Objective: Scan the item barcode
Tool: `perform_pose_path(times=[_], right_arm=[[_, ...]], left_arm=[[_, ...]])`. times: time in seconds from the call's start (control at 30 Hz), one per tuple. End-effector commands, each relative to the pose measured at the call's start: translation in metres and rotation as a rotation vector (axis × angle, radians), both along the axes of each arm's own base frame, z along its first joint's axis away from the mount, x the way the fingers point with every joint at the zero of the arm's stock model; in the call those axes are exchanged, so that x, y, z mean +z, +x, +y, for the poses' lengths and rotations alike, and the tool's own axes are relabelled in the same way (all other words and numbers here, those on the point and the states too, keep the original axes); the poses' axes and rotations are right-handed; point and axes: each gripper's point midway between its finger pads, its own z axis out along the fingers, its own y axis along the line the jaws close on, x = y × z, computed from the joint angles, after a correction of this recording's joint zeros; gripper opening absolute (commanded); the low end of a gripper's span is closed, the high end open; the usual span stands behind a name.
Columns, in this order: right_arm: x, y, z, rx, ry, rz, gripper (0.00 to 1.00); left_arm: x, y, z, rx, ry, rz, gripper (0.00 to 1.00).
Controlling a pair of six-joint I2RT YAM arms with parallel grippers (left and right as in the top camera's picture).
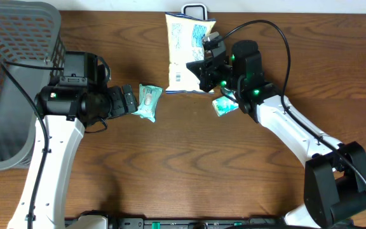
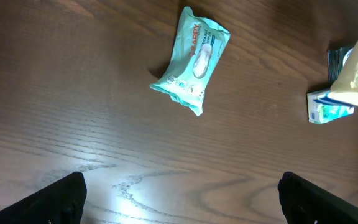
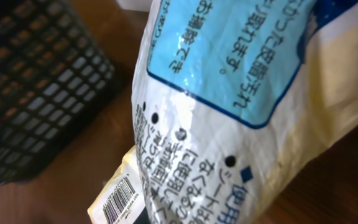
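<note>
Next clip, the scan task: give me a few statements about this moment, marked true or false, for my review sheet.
1. The left gripper is open and empty. True.
2. The packet in front of it lies inside the basket. False: it lies on the table, outside the basket.
3. A barcode shows on the bag in the right wrist view. True.
4. The basket stands on the right arm's side of the table. False: it is on the left arm's side.
5. A second packet lies by the right arm. True.
</note>
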Motion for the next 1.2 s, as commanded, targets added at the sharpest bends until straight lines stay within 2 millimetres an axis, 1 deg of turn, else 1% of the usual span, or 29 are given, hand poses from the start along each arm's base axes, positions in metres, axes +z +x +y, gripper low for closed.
perform_pose_path(times=[0.0, 0.27, 0.37, 0.43, 0.5, 0.53, 0.57, 0.63, 0.7, 0.77, 0.87, 0.97, 1.03, 1.1, 1.17], right_arm=[[0.016, 0.007, -0.008, -0.057, -0.001, -0.037, 0.01], [0.016, 0.007, -0.008, -0.058, -0.002, -0.036, 0.01], [0.012, 0.011, -0.013, -0.1, -0.027, -0.034, 0.02], [-0.001, 0.02, -0.029, -0.216, -0.106, -0.02, 0.02], [-0.019, 0.027, -0.055, -0.381, -0.234, -0.003, 0.02], [-0.027, 0.029, -0.072, -0.475, -0.318, -0.006, 0.01], [-0.029, 0.03, -0.084, -0.53, -0.387, -0.024, 0.01], [-0.03, 0.031, -0.095, -0.579, -0.485, -0.07, 0.01], [-0.029, 0.032, -0.096, -0.58, -0.534, -0.101, 0.01], [-0.033, 0.031, -0.092, -0.556, -0.575, -0.12, 0.01], [-0.052, 0.028, -0.087, -0.497, -0.684, -0.136, 0.01], [-0.071, 0.029, -0.098, -0.534, -0.861, -0.172, 0.01], [-0.076, 0.029, -0.1, -0.544, -0.969, -0.213, 0.01], [-0.081, 0.027, -0.092, -0.506, -1.035, -0.252, 0.01], [-0.086, 0.023, -0.075, -0.462, -1.044, -0.276, 0.01]], left_arm=[[0.001, 0.001, 0.003, -0.001, 0.009, -0.003, 0.98], [0.001, 0.001, 0.003, -0.001, 0.009, -0.003, 0.98], [0.001, 0.001, 0.003, -0.001, 0.009, -0.003, 0.98], [0.001, 0.001, 0.003, -0.001, 0.009, -0.003, 0.98], [0.001, 0.001, 0.003, -0.001, 0.009, -0.003, 0.98], [0.001, 0.001, 0.003, -0.001, 0.009, -0.003, 0.98], [0.001, 0.001, 0.003, -0.001, 0.009, -0.003, 0.98], [0.001, 0.001, 0.003, -0.001, 0.009, -0.003, 0.98], [0.001, 0.001, 0.003, -0.001, 0.009, -0.003, 0.98], [0.001, 0.001, 0.003, -0.001, 0.009, -0.003, 0.98], [0.001, 0.001, 0.003, -0.001, 0.009, -0.003, 0.98], [0.001, 0.001, 0.003, -0.001, 0.009, -0.003, 0.98], [0.001, 0.001, 0.003, -0.001, 0.009, -0.003, 0.98], [0.001, 0.001, 0.003, -0.001, 0.009, -0.003, 0.98], [0.001, 0.001, 0.003, -0.001, 0.009, -0.003, 0.98]])
